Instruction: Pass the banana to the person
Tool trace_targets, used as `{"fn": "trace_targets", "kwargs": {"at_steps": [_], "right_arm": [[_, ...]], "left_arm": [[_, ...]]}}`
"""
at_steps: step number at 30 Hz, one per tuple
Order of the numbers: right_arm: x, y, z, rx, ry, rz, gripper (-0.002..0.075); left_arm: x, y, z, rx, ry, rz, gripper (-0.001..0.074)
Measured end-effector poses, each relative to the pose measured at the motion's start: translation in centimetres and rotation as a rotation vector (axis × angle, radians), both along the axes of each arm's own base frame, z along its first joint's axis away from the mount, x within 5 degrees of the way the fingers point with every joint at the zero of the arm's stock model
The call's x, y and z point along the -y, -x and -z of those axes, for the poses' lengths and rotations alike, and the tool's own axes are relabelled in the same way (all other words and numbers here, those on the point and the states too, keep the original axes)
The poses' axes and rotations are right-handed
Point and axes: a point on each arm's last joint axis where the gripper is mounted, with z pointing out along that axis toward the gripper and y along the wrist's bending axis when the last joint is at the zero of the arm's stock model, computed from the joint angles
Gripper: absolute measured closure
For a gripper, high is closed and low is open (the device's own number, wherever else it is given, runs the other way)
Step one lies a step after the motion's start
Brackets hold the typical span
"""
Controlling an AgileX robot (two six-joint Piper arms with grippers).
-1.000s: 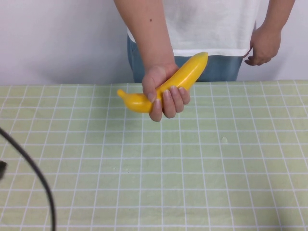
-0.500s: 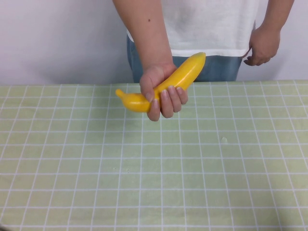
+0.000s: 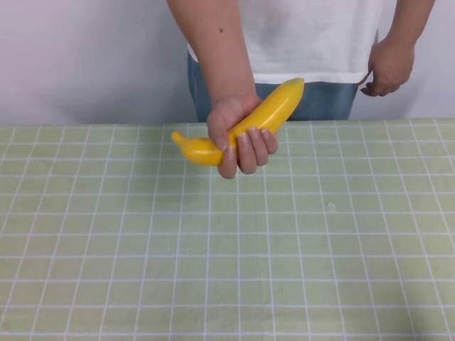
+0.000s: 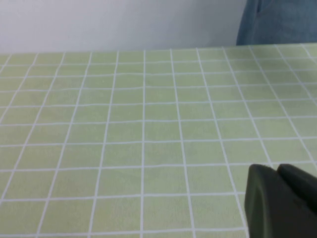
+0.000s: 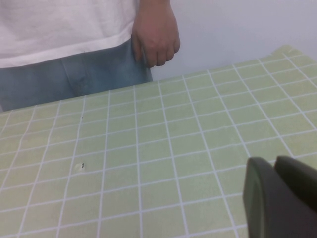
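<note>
**A:** Where is the banana [image 3: 245,126] sitting?

**B:** It is lying in the hand [image 3: 238,138] of the person [image 3: 313,39], whose fingers are curling around its middle. It is hanging above the far part of the tabletop [image 3: 227,249], tilting up toward the robot's right, with the stubby end poking out toward the robot's left.

**A:** What else is showing around it?

**B:** Only the pale green gridded cloth covering the tabletop, plus a tiny speck [image 3: 330,206] lying on it, well apart from the banana. The person's other hand [image 3: 387,67] is hanging loosely by the jeans, past the far edge.

**A:** And the pincers?

**B:** The left pincer [image 4: 282,201] is showing only as a dark block over the cloth in its own wrist view; it is pressed together. The right pincer [image 5: 280,198] is looking the same in its view, and it is pressed together too. Neither is appearing in the high view.

**A:** Anything cut off?

**B:** The person's head and shoulders are running out of the picture, and the fingers are hiding the banana's middle.
</note>
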Motion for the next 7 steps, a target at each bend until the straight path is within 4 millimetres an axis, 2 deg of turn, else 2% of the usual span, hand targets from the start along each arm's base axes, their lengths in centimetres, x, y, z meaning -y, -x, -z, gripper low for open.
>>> {"fn": "trace_targets", "kwargs": {"at_steps": [7], "right_arm": [[0.00, 0.00, 0.00, 0.000, 0.000, 0.000, 0.0733]], "left_arm": [[-0.01, 0.03, 0.07, -0.008, 0.002, -0.002, 0.0731]]}}
